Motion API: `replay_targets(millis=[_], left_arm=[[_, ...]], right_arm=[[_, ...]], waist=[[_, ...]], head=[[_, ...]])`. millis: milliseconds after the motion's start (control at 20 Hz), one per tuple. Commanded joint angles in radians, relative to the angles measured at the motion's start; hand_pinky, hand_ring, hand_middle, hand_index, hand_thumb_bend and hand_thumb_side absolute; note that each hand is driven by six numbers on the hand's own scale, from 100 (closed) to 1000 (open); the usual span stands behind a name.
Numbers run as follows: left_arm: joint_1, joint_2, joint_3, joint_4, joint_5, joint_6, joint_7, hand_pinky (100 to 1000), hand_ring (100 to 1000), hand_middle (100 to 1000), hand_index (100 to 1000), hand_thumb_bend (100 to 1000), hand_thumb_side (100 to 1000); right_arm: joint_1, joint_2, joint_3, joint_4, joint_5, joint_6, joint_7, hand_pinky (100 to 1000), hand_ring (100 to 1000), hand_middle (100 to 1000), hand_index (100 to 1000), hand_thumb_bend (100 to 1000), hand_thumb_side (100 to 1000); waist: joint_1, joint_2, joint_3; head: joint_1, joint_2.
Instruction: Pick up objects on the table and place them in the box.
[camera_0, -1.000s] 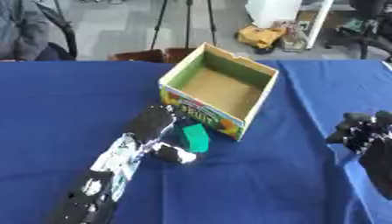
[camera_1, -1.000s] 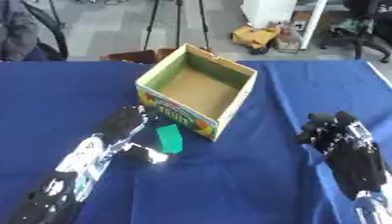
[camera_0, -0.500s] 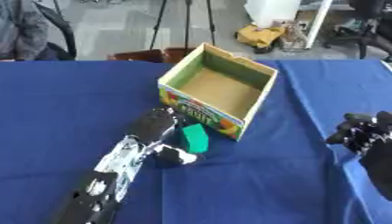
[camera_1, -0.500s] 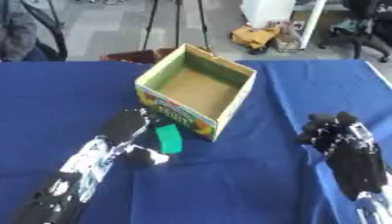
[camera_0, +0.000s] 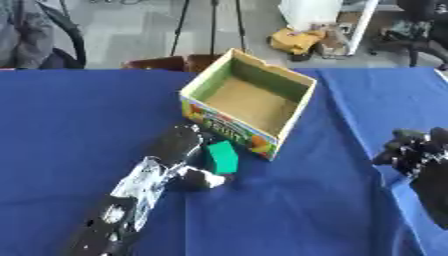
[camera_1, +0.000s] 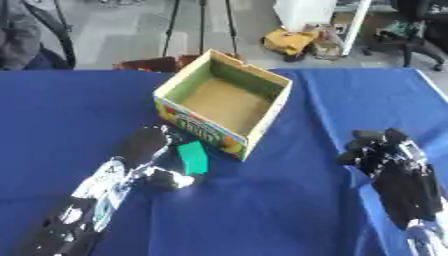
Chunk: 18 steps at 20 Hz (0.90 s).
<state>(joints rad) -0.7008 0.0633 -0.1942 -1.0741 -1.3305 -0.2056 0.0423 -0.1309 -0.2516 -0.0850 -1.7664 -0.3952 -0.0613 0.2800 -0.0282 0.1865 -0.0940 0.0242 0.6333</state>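
Note:
A green block (camera_0: 221, 156) stands on the blue table (camera_0: 79, 115) just in front of the open cardboard box (camera_0: 229, 128), whose inside shows only its brown floor. My left hand (camera_0: 176, 146) lies against the block's left side with its fingers stretched toward the box. Its thumb (camera_0: 202, 179) reaches out under the block's near end, so the block sits between fingers and thumb. My right hand (camera_1: 378, 151) hovers above the right of the table, fingers open, holding nothing.
Beyond the table's far edge are a tripod (camera_0: 213, 20), a chair (camera_0: 52, 35) at the left, and clutter on the floor (camera_0: 302, 39). The table's right edge (camera_0: 437, 75) runs close to my right hand.
My left hand has settled slightly nearer and closer round the green block. The block and box stay where they were. The right hand has barely moved.

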Motion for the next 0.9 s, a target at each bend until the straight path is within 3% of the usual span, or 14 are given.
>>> replay_targets(millis=[50, 300, 400, 550, 900], left_arm=[[-0.016, -0.002, 0.008, 0.003, 0.004, 0.005, 0.019, 487, 547, 311, 569, 455, 508], [-0.016, -0.002, 0.009, 0.009, 0.041, 0.021, 0.055, 474, 528, 277, 529, 172, 323], [-0.015, -0.001, 0.008, 0.009, 0.058, 0.027, 0.065, 473, 526, 270, 519, 100, 270], [-0.016, 0.001, 0.006, 0.0, 0.087, 0.032, 0.067, 470, 521, 257, 505, 100, 222], [-0.014, 0.027, -0.003, -0.074, 0.172, 0.044, 0.034, 468, 516, 239, 488, 100, 242]], right_arm=[[-0.007, -0.013, 0.0, -0.009, 0.004, -0.003, 0.003, 640, 576, 574, 738, 100, 877], [-0.008, -0.013, 0.0, -0.008, 0.004, -0.002, 0.003, 640, 576, 574, 738, 100, 877], [-0.008, -0.013, 0.0, -0.008, 0.005, -0.002, 0.003, 640, 576, 574, 738, 100, 877], [-0.008, -0.013, 0.0, -0.008, 0.005, -0.002, 0.003, 640, 576, 574, 738, 100, 878], [-0.008, -0.015, -0.002, -0.006, 0.006, -0.001, 0.003, 640, 576, 574, 738, 100, 877]], waist=[[-0.001, -0.01, -0.002], [0.001, -0.011, -0.003], [0.001, -0.011, -0.003], [0.002, -0.011, -0.002], [0.006, -0.014, 0.001]], head=[[0.002, 0.007], [0.001, 0.008], [0.001, 0.008], [0.0, 0.008], [-0.006, 0.008]])
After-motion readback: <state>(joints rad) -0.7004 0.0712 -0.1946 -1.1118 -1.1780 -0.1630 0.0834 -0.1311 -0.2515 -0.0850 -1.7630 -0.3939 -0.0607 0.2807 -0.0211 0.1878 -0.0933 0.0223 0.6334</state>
